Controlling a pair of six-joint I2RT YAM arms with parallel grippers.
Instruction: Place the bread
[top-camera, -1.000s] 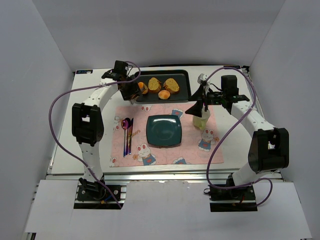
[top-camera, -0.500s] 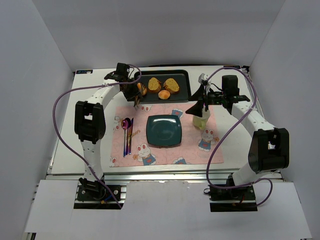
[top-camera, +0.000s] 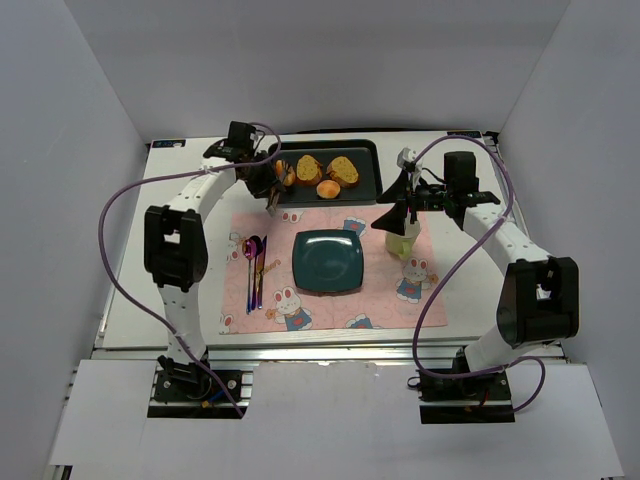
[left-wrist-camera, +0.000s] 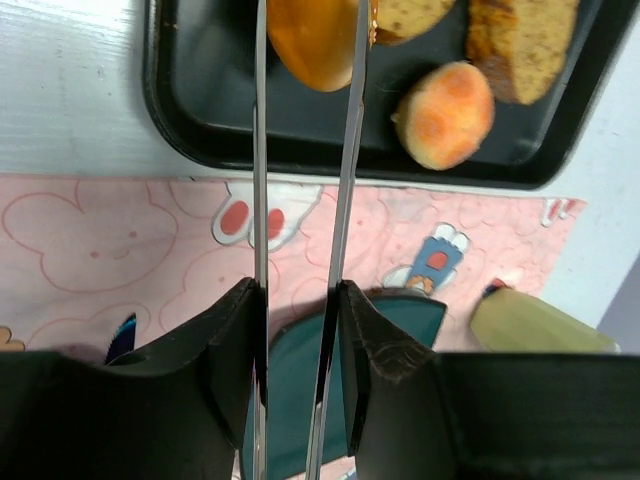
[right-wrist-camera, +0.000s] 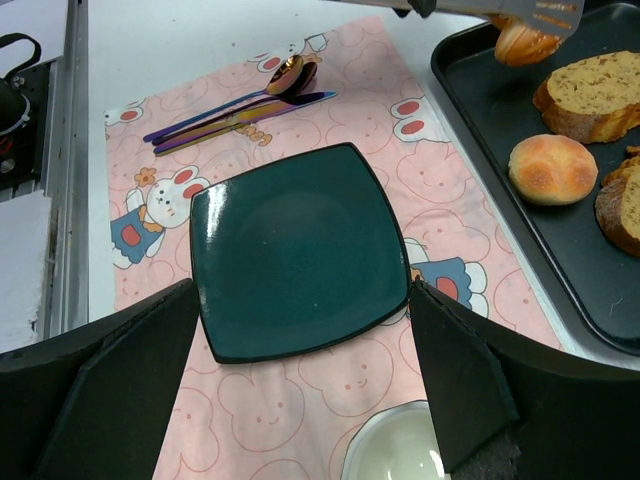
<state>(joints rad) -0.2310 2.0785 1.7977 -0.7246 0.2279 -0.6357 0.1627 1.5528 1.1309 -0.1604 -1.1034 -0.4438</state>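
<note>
From the top, I am squeezing the tongs (top-camera: 274, 192) with the left gripper (top-camera: 266, 184) at the far left end of the black tray (top-camera: 365, 190). The tongs are pinching the bread (top-camera: 284, 174) there. The teal plate (top-camera: 328, 285) is sitting nearer, in the middle of the pink mat (top-camera: 300, 310), and it is bare, so I think the bread is going there. The right gripper (top-camera: 405, 205) is hanging over the yellowish cup (top-camera: 402, 240), right of the plate.

In the left wrist view, the two thin blades (left-wrist-camera: 258, 180) are pressing both sides of the bread (left-wrist-camera: 312, 40) to keep it from slipping. The other bun (left-wrist-camera: 445, 115) is lying apart. The tray wall (left-wrist-camera: 170, 110) is standing in the way, so I am planning to lift first.

In the right wrist view, the right gripper (right-wrist-camera: 300, 290) is spread wide and holding nothing. The spoons (right-wrist-camera: 235, 110) are lying left of the plate, with a gap between.
</note>
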